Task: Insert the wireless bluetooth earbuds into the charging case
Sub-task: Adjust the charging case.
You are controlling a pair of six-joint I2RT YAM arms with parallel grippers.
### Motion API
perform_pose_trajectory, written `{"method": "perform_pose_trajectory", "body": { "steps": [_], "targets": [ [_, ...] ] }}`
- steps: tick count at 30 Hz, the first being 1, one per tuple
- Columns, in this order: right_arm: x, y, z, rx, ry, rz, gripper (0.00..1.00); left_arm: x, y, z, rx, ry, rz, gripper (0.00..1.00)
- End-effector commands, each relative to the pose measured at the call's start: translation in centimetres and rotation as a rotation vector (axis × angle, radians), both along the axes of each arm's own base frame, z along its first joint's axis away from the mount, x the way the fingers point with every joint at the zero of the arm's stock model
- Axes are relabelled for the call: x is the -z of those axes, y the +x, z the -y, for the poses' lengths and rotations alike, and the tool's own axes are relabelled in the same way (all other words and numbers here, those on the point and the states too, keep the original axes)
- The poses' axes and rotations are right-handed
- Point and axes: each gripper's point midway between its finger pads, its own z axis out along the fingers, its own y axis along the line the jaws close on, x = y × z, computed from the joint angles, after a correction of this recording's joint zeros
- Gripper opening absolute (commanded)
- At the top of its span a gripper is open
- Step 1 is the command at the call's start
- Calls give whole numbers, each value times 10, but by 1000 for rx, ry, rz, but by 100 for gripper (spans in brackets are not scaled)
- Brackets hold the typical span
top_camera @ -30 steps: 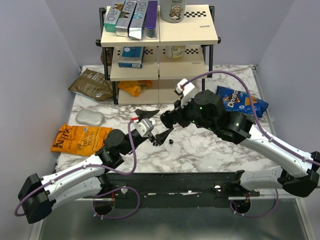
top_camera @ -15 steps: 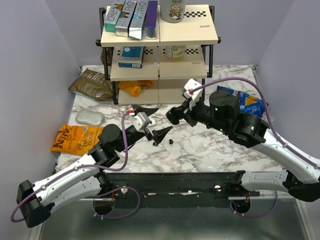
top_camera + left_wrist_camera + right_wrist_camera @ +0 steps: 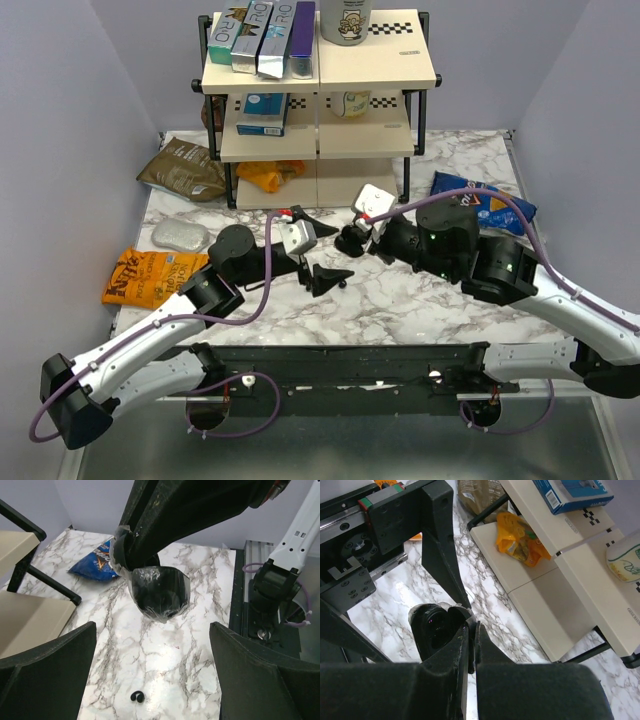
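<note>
The marble table [image 3: 420, 300] carries both arms at mid-depth, their grippers close together. The right gripper [image 3: 350, 240] is clenched on the rim of the charging case [image 3: 160, 592], a black oval pod that looks wrapped in clear film, and holds it above the table facing the left arm. The left gripper [image 3: 318, 250] hangs spread wide with nothing in it. One earbud [image 3: 136, 696] lies on the table just near of the case and between the left fingers; I cannot find the second one.

My reading is that the case is being presented and the pick of the bud has not begun. Next, the left gripper needs to leave that tiny bud on the table for now and go to the held case, whose state I cannot tell.

Farther back stands a shelf unit [image 3: 320, 75]. An orange chip bag [image 3: 150, 278], a brown bag [image 3: 183, 168] and a silver pouch [image 3: 180, 235] lie left; a blue chip bag [image 3: 480, 205] lies right. All sit well apart from the bud; only the right fingers crowd the approach.
</note>
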Motion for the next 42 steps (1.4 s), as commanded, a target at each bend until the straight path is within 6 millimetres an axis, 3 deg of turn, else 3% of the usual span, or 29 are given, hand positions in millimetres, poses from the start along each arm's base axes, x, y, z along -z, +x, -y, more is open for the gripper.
{"method": "perform_pose_trajectory", "body": {
  "steps": [1,7,17,29,35,42],
  "targets": [
    [11,6,7,47,-84,47,1,-14,-7,2,76,-10,12,98],
    [12,11,8,92,-94,93,1,-23,-1,0,102,-61,-38,86],
    [14,15,3,118,-85,114,1,-22,3,2,113,-93,-61,86],
    [20,13,-14,87,-97,111,1,-11,5,7,129,-74,-81,85],
    [20,13,-17,79,-103,114,1,-4,5,8,139,-48,-84,79],
    [22,11,-20,71,-113,115,1,3,4,8,144,-19,-86,81]
  ]
}}
